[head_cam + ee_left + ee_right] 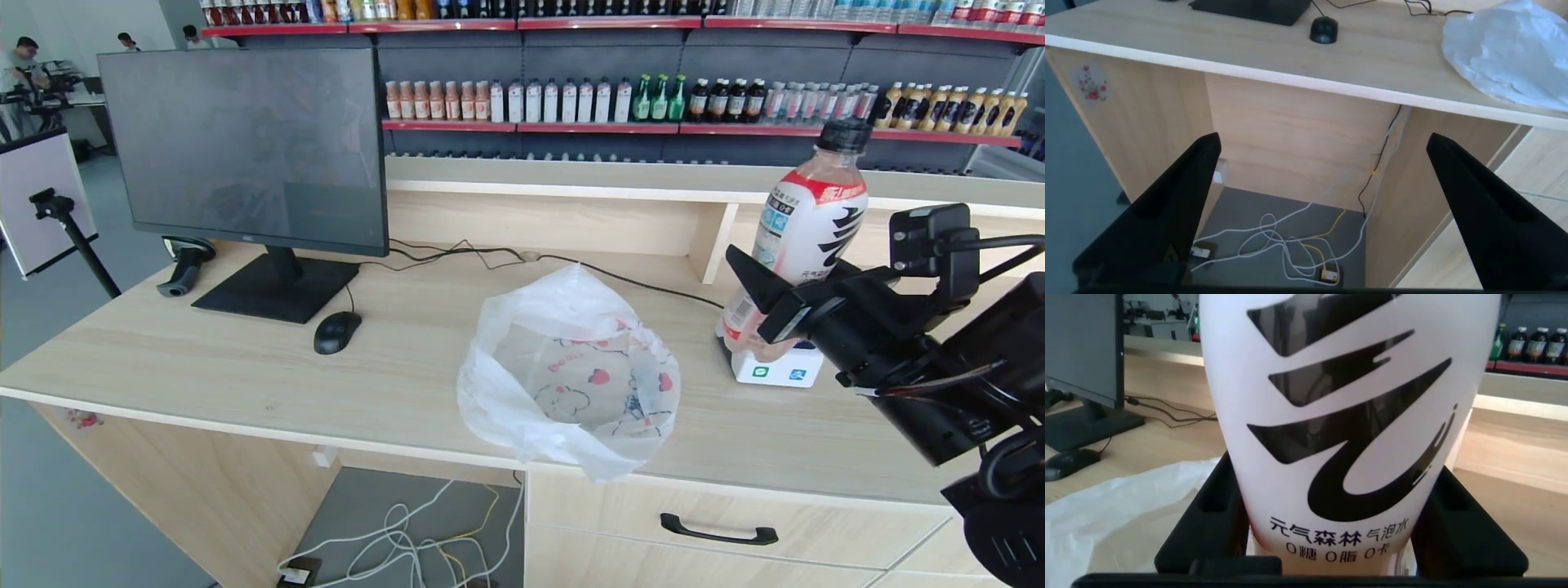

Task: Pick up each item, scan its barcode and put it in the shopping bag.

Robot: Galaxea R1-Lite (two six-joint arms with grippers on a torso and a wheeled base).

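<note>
Head view: your right gripper [755, 304] clamps bottle [810, 214] low, right at scanner [775, 369]; top-heavy, it could tip swinging to shopping bag [567, 376]. Left gripper [1323, 140] spread wide, empty.

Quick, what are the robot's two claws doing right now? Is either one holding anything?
Left gripper: open, holding nothing.
Right gripper: closed on the bottle.

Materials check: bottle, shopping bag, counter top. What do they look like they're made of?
The bottle is likely clear glossy plastic: pinkish liquid shows through, and it has a dark cap. The shopping bag is thin translucent plastic film, crinkled, with print visible through it. The counter top is pale matte wood-grain, possibly laminate.
</note>
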